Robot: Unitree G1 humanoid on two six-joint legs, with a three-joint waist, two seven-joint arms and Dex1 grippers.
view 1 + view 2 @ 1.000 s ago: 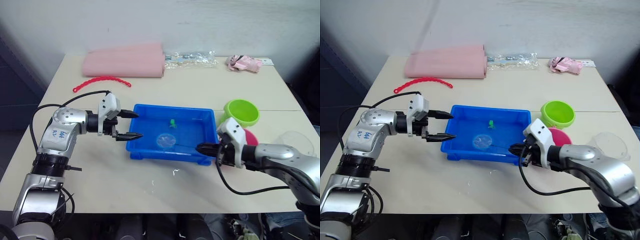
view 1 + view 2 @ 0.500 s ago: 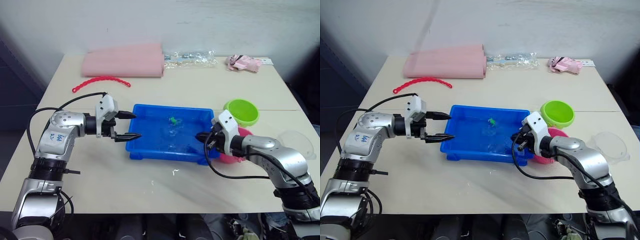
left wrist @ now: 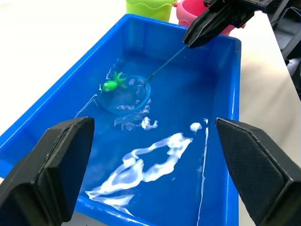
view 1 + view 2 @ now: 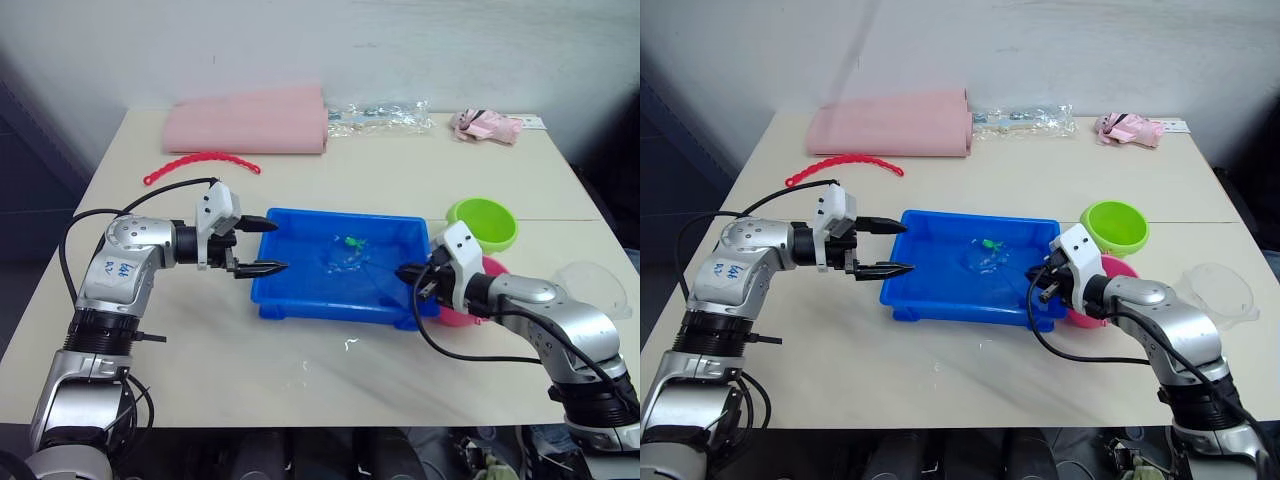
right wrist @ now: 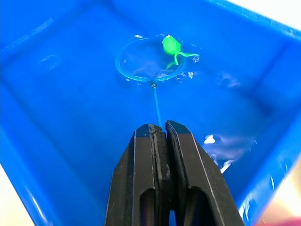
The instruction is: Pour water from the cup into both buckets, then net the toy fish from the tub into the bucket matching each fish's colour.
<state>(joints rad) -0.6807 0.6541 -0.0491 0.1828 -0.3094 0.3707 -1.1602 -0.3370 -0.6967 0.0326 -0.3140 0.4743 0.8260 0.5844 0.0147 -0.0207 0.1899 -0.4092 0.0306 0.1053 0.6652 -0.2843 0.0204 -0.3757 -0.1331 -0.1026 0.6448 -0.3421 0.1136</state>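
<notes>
The blue tub (image 4: pixel 300 292) holds water in the middle of the table. My right gripper (image 4: pixel 405 272) is at its right rim, shut on the net's thin handle (image 5: pixel 155 99). The net's blue hoop (image 5: pixel 149 60) lies in the water, and a green toy fish (image 5: pixel 171 46) touches its far rim. My left gripper (image 4: pixel 268 245) stands open over the tub's left rim, holding nothing. The lime green bucket (image 4: pixel 482 222) stands right of the tub. The pink bucket (image 4: pixel 1112 272) is partly hidden behind my right wrist. The clear cup (image 4: pixel 592 285) is at the table's right edge.
At the back of the table lie a rolled pink cloth (image 4: pixel 250 120), a clear plastic bag (image 4: pixel 385 115) and a small pink bundle (image 4: pixel 486 126). A red beaded strip (image 4: pixel 200 163) lies behind my left arm. Small water drops (image 4: pixel 350 345) mark the table in front of the tub.
My right gripper has drawn in to the tub's right rim and carried the net hoop from the tub's middle toward the far side, up to the green fish. The left gripper has hardly moved.
</notes>
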